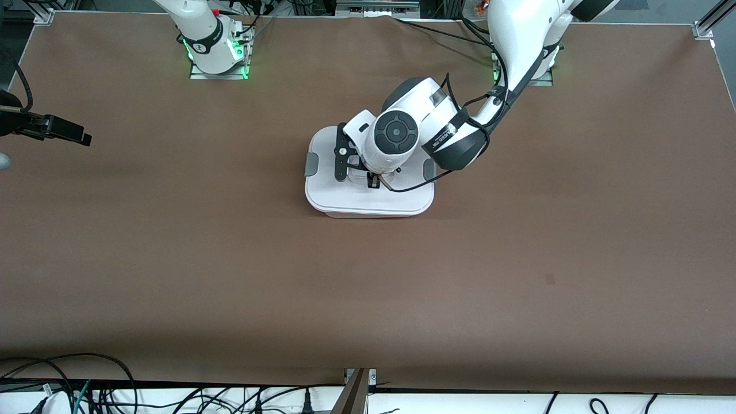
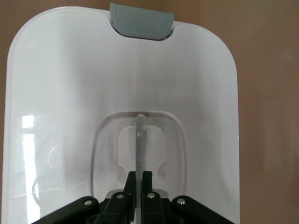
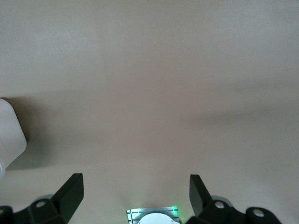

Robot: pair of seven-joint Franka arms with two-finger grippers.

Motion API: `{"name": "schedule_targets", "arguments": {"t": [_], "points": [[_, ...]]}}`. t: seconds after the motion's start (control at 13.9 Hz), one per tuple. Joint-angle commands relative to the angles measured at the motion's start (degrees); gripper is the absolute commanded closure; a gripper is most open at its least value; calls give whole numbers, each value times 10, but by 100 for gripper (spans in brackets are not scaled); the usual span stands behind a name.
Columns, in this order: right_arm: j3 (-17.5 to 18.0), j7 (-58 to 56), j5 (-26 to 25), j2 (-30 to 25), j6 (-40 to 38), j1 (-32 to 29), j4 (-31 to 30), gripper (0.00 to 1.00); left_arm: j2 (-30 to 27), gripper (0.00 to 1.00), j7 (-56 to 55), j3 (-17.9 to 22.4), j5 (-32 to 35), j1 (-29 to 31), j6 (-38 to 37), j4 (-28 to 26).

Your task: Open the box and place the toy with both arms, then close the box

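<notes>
White lid: we see it seated flat on the box [image 1: 368,201], which sits on the brown table [image 1: 368,287] about midway between the two arm bases and nearer the front camera than both.
Box body: only a thin pinkish edge peeks out under the lid on the side nearest the front camera.
Latches: one grey latch [image 1: 311,164] at the box's end toward the right arm, another [image 1: 428,168] at the end toward the left arm; in the left wrist view a grey latch [image 2: 141,22] lies over the lid's rim.
Centre handle: a clear upright strip [image 2: 139,154] in the lid's recess, and we watch it run straight between the black fingers.
Left gripper [image 2: 138,186]: directly over the middle of the box, clenched on the centre handle.
Left arm: it reaches from its base down onto the box, its wrist covering much of the lid in the front view.
Right gripper [image 3: 136,184]: released, fingers spread wide, nothing between them, over bare table well apart from the box toward the right arm's end; that arm waits.
Toy: we cannot spot it in any view.
</notes>
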Motion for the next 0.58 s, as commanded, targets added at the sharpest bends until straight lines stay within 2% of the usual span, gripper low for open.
{"name": "schedule_targets", "arguments": {"t": [0.0,0.5], "points": [[8,-7,-5,7,-2,-4,20,0,1,100,1,3,11,-5,-19,-2],[8,-7,-4,18,13,-1,21,0,-1,100,-4,4,11,-5,-21,-12]]}}
